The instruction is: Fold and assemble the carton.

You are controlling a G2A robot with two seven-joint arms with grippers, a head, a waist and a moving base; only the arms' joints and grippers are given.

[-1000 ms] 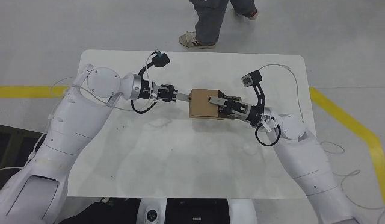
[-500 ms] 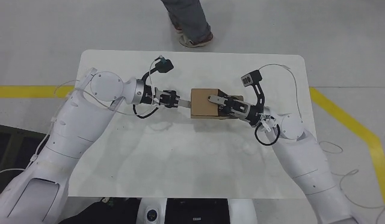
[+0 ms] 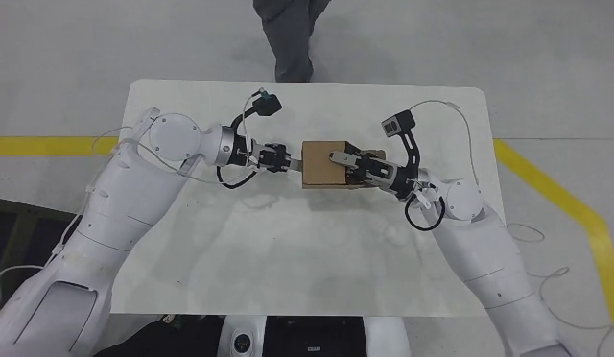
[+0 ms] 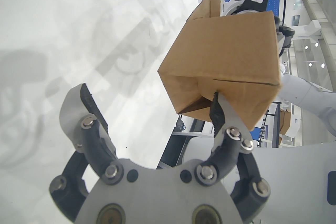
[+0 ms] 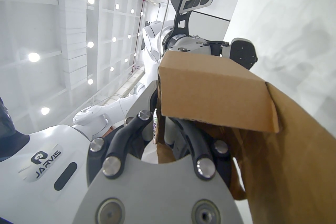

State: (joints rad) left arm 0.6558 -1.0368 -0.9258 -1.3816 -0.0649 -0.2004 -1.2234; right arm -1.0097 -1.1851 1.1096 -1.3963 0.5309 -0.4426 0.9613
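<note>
the carton (image 3: 329,165) is in the middle of the white table (image 3: 288,261), between the two arms; whether its underside rests on the surface i cannot tell. from above, the left gripper (image 3: 291,159) meets the carton's end on the left arm's side. the right gripper (image 3: 347,160) reaches over the top panel from the opposite end, where a loose flap (image 3: 376,155) sticks out. from up there the state of either gripper is hard to judge; the wrist views settle it. in the left wrist view the left gripper (image 4: 151,99) has its fingers (image 4: 219,110) spread wide apart. one fingertip touches the closed end face of the carton (image 4: 228,51) right at the slit where the end flaps meet, and the other hangs free over the table, well apart from the cardboard. the same view shows the open flap (image 4: 210,7) standing up at the far end. in the right wrist view the right gripper (image 5: 164,114) is clamped on a wall of the carton (image 5: 210,88) at its open end. one finger is outside the wall and the other is tucked under the top panel, with the brown inner side of the flap (image 5: 294,151) close to the lens.
</note>
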